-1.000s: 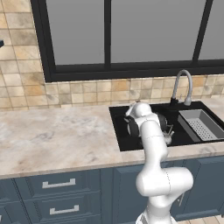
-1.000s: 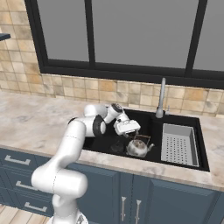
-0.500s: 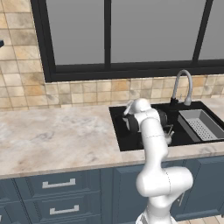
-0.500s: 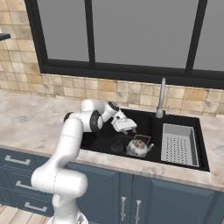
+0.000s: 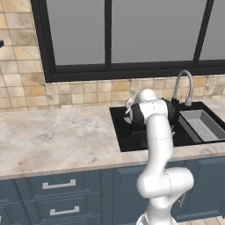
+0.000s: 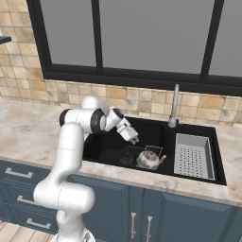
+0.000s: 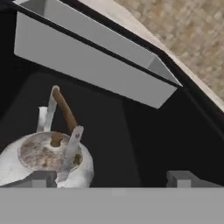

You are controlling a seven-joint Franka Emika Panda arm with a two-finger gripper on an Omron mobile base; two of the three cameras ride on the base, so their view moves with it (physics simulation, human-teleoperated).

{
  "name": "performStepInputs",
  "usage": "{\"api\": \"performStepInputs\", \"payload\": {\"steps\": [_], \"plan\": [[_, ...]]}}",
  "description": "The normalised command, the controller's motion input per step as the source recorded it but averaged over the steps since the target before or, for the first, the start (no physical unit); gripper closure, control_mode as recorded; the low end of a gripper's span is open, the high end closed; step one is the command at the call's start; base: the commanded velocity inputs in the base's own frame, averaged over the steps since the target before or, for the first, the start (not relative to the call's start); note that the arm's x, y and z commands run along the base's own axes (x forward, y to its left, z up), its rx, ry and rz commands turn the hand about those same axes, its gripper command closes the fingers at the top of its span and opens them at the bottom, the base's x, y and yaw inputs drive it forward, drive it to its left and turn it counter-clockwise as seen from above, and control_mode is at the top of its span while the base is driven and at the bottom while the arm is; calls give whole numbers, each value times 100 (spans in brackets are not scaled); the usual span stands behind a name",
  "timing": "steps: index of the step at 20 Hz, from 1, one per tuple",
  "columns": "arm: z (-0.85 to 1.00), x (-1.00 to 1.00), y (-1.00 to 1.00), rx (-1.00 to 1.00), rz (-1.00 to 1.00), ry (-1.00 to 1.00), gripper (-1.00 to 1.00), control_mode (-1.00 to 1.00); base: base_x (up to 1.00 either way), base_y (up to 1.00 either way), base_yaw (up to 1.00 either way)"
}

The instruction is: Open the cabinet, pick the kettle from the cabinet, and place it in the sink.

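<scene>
Looking from the left base, you see the arm now bent higher over the sink [image 5: 127,145], lifted since a second ago. From the right base, your gripper [image 6: 133,138] has backed up and away from the kettle [image 6: 149,159], which sits upright near the sink's front edge. Through the hand view, the claw is spread and empty above the kettle [image 7: 46,159]; placement looks done.

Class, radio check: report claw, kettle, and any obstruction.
Claw open, empty, above sink. Kettle upright on basin floor, released. Nothing blocking.
</scene>
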Motion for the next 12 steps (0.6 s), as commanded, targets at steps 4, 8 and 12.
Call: {"api": "performStepInputs", "payload": {"steps": [4,8,12], "plan": [[20,-20,13,39,36,0,-100,-100,0,0,0],[30,-13,11,34,34,0,-100,-100,0,0,0],[34,-12,12,26,33,0,-100,-100,0,0,0]]}}
